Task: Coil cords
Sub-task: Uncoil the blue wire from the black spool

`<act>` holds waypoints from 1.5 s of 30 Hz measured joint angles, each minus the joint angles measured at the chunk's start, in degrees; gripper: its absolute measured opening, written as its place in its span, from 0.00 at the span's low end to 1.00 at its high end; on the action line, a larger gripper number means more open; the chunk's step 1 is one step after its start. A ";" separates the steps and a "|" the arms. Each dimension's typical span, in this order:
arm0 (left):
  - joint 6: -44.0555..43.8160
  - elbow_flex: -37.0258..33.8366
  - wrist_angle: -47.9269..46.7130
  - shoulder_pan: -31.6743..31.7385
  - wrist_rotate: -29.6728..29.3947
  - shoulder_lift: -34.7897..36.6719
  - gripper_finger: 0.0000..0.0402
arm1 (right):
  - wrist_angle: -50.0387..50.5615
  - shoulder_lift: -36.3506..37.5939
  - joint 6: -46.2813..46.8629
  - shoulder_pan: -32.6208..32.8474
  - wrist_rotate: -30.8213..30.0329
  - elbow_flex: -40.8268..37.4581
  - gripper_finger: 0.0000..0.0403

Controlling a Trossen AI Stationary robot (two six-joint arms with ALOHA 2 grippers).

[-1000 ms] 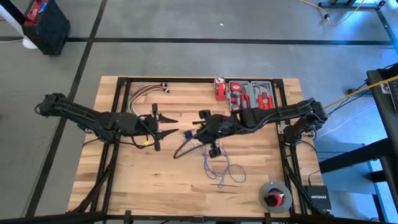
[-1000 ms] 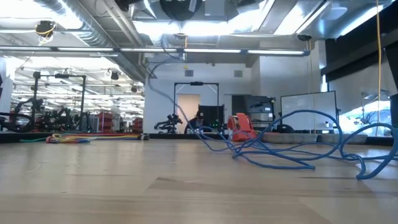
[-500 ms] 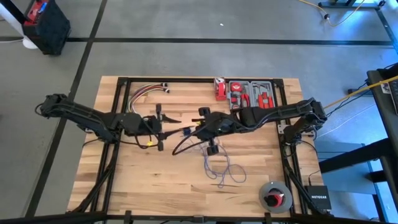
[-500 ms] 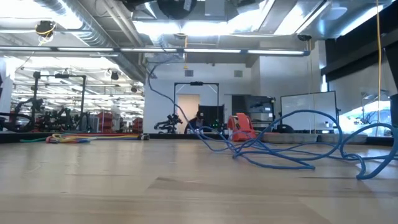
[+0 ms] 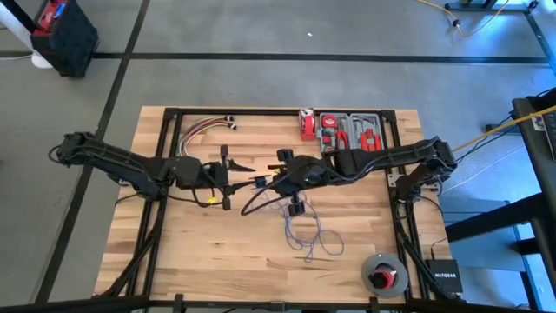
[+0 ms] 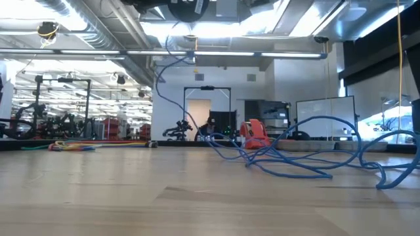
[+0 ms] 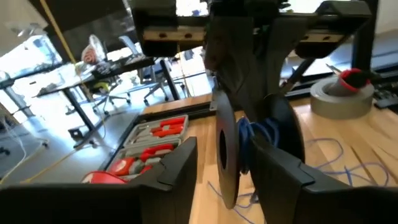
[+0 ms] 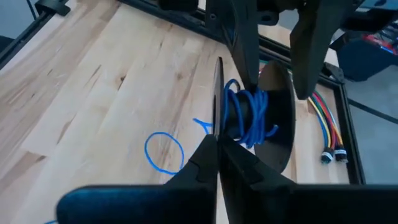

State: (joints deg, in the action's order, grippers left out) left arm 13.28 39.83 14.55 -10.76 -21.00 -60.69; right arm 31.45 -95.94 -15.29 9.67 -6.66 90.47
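A black spool (image 8: 281, 127) with two discs hangs above the table's middle, blue-violet cord (image 8: 247, 118) wound on its hub. The rest of the cord lies in loose loops (image 5: 308, 235) on the wood, and one strand (image 6: 172, 98) rises to the spool. My right gripper (image 8: 217, 146), reaching in from the right, is shut on the spool. My left gripper (image 5: 246, 178) faces it from the left, level and open. Its far finger (image 8: 308, 56) stands outside the far disc (image 7: 224, 155) with a gap. Its near finger (image 8: 249, 56) stands by the hub. My right gripper pinches the rim of the spool's near disc (image 8: 216, 127) between its two shut fingers, slanting down from the table's right. The spool hangs clear of the table with its discs upright, and cord trails slack from it. My left gripper: I cannot tell whether its near finger touches the spool.
A bundle of red, yellow and white wires (image 5: 204, 128) lies at the far left. A red tool tray (image 5: 352, 132) and a red case (image 5: 307, 124) sit at the far edge, a grey tape roll (image 5: 385, 274) at the near right. Bare wood (image 5: 195, 252) spreads near left.
My left gripper has edged toward the table's right, closer around the spool, and has rolled slightly. The strand rising from the table to the spool has swung, and now bows higher and farther left in the low view. My right gripper has shifted slightly.
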 joint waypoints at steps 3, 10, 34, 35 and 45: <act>1.44 0.00 0.03 0.00 2.04 -0.06 0.26 | 0.15 0.00 0.24 0.00 0.50 -0.62 0.02; 4.61 -0.02 0.09 0.00 2.39 0.04 0.02 | -1.40 0.00 0.43 0.04 0.62 -0.74 0.02; 0.84 0.00 10.28 -1.51 -16.46 -0.86 0.01 | 25.35 0.23 32.46 16.55 -41.05 -3.27 0.33; 1.09 0.00 11.51 -1.52 -16.36 -1.51 0.01 | 18.92 0.20 30.31 17.03 -45.74 -7.72 0.33; 3.45 0.00 16.64 -1.29 -16.15 -4.81 0.01 | -64.73 -1.68 3.34 9.99 -38.95 -36.43 0.32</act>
State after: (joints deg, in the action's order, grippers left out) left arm 16.73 39.83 31.18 -12.05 -37.15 -65.49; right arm -33.28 -97.62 -11.95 19.66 -45.61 54.04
